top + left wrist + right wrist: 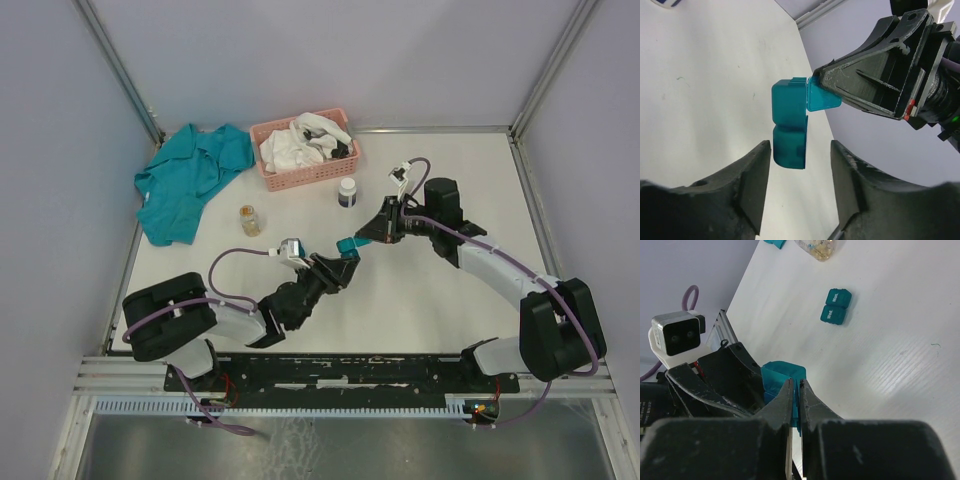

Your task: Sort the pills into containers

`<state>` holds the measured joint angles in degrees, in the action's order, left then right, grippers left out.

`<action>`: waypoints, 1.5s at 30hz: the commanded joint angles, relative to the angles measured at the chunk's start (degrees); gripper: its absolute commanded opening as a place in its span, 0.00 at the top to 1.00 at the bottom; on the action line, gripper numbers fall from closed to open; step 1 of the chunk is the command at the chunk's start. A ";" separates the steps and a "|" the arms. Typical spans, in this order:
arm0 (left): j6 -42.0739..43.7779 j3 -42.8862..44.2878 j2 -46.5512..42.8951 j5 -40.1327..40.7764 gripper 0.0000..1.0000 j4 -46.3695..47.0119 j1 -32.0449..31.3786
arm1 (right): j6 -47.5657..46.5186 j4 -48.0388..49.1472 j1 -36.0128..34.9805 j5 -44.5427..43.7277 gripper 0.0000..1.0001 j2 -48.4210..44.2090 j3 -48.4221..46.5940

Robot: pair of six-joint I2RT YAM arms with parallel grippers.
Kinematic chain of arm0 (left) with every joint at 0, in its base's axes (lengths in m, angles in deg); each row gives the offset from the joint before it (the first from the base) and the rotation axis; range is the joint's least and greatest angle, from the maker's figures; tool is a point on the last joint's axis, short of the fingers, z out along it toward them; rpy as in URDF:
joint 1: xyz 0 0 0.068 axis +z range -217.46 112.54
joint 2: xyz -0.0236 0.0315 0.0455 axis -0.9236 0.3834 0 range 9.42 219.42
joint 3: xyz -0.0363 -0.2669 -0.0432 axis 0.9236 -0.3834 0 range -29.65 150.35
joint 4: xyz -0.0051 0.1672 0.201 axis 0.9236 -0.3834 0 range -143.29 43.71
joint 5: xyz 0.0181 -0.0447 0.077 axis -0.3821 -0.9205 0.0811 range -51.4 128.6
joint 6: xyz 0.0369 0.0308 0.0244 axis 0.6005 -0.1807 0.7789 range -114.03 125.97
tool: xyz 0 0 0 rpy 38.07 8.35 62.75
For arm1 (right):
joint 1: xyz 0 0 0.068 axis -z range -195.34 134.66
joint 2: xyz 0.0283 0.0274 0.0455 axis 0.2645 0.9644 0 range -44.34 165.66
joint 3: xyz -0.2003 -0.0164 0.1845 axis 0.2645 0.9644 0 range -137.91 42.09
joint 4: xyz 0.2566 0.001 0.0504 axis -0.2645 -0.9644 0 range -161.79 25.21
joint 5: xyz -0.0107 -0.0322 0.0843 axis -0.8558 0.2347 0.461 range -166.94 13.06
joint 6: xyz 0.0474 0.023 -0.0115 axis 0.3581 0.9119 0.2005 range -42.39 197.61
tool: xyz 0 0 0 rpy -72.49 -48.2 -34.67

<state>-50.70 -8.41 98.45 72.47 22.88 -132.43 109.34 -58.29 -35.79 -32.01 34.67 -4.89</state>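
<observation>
A teal container hangs well above the white table between the two arms. My right gripper is shut on its thin open lid flap. In the top view this container shows between both grippers. My left gripper is open, its fingers standing either side of the container's near end without touching it. A second teal container lies shut on the table, its two lids lettered. The pills show as yellowish pieces inside a clear jar.
A white bottle with a dark label stands behind the grippers. Behind it a pink lattice basket holds white cloth. A teal garment lies at the back left. Grey walls close in the table's back and sides.
</observation>
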 commanded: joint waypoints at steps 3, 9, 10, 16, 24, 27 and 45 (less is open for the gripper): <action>-2.04 -0.94 -1.58 -0.40 0.26 1.67 -0.03 | -2.01 0.52 0.89 -0.19 0.99 -0.48 -0.80; -1.76 -2.59 -3.05 -0.20 0.16 0.11 -0.03 | -7.13 -5.36 1.43 -1.07 0.99 1.37 -2.89; -1.73 -2.93 -3.93 0.15 0.15 -1.37 0.01 | -9.04 -7.19 1.54 -1.50 0.99 1.86 -3.56; 2.75 -7.15 -18.17 3.04 0.15 -20.18 -0.11 | -31.77 -28.30 2.07 -8.84 0.99 9.08 -13.61; 7.64 -9.26 -29.01 -0.63 0.19 -30.22 -0.07 | -42.26 -46.13 1.99 -7.92 0.99 22.90 -25.34; 7.95 -10.79 -30.84 -2.79 0.20 -30.48 -0.07 | -44.26 -47.69 1.96 -8.66 0.99 24.87 -26.73; 7.50 -15.80 -45.14 -1.17 0.20 -38.43 -0.06 | -48.91 -51.97 -2.06 -11.21 0.83 30.28 -31.04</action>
<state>-45.12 -23.30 55.26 69.96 -14.39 -132.45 62.34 -110.09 -36.68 -41.61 65.55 -33.70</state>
